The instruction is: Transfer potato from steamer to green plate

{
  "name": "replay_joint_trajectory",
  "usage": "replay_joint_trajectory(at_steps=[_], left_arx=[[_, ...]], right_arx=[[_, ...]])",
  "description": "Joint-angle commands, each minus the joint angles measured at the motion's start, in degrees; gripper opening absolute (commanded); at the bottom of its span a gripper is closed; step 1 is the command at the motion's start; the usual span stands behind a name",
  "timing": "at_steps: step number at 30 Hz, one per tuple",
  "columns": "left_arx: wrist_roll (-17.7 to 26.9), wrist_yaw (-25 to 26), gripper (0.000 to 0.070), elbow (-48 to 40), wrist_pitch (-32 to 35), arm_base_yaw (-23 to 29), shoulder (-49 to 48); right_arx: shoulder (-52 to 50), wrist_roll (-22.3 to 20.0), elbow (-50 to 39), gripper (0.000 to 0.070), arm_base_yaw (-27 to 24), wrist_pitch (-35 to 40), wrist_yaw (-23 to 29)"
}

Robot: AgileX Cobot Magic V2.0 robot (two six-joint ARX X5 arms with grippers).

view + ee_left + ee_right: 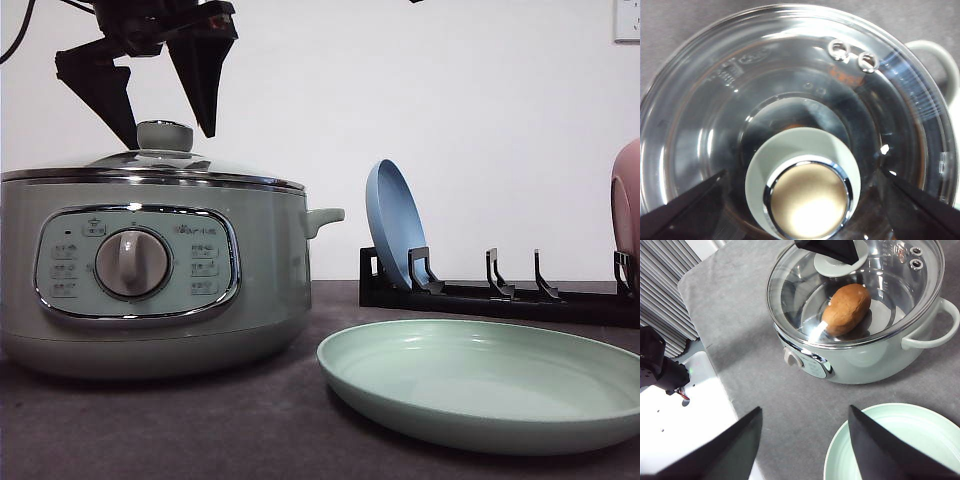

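while the potato (pixel 846 309) lies inside the steamer (pixel 150 280) under the glass lid (pixel 855 290), upper centre of the right wrist view, nothing can be moved out yet. the lid's green knob (pixel 165 135) sits at upper left of the front view, between the spread fingers of the left gripper (pixel 165 120), which hovers released around it without clenching. in the left wrist view the knob (pixel 807 190) is low in the frame and a little off the midline, so a closing pinch could catch its edge and let the lid tilt, slip or clatter back onto the rim. the green plate (pixel 480 385) waits at lower right of the front view, near the steamer; a swinging lid might strike it. the right gripper (pixel 805 440) hangs released above the table (pixel 790 390), beside the plate.
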Motion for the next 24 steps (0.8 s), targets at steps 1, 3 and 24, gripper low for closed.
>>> replay_joint_trajectory(at_steps=[1,3,24], left_arx=[[0.8,-0.4,0.0548,1.9,-0.4,-0.3,1.7],[0.8,-0.4,0.0520,1.9,-1.0,-0.3,2.0],[0.8,-1.3,0.0425,1.9,-2.0,-0.3,2.5]], right_arx=[[0.6,-0.6,0.9,0.0339,0.3,0.2,0.0],[0.6,-0.7,0.9,0.0339,0.3,0.2,0.0],[0.7,-1.0,0.9,0.0339,0.3,0.2,2.2]])
